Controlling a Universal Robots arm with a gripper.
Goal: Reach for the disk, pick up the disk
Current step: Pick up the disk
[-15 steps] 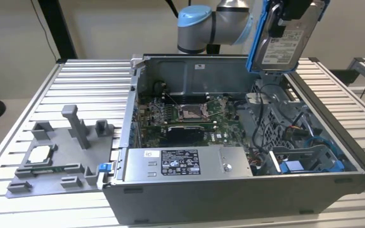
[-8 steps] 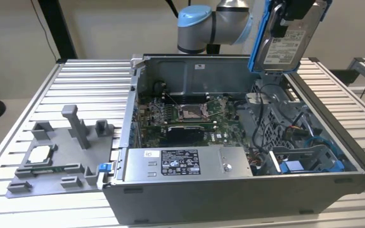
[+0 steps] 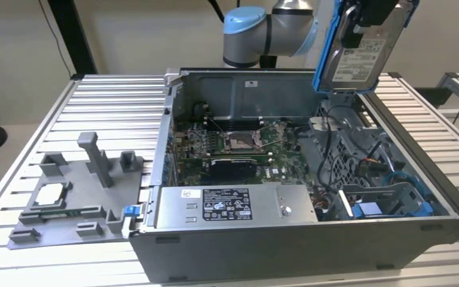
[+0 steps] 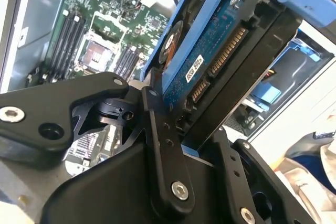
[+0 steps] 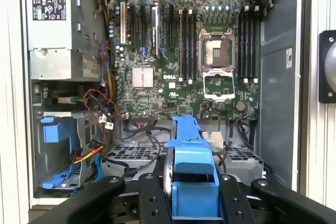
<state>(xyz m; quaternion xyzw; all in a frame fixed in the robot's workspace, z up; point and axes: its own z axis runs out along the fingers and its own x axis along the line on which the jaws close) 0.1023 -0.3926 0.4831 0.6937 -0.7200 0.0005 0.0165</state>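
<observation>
Disk with its blue bracket hangs high in the upper right of the exterior view, lifted above the open computer case. Our end effector is closed tight on it, and we see black fingers pressing the disk from both sides in the second wrist view. Below us, in the first wrist view, the green board lies inside the case. A grey plastic tray sits on the ribbed surface at the left.
</observation>
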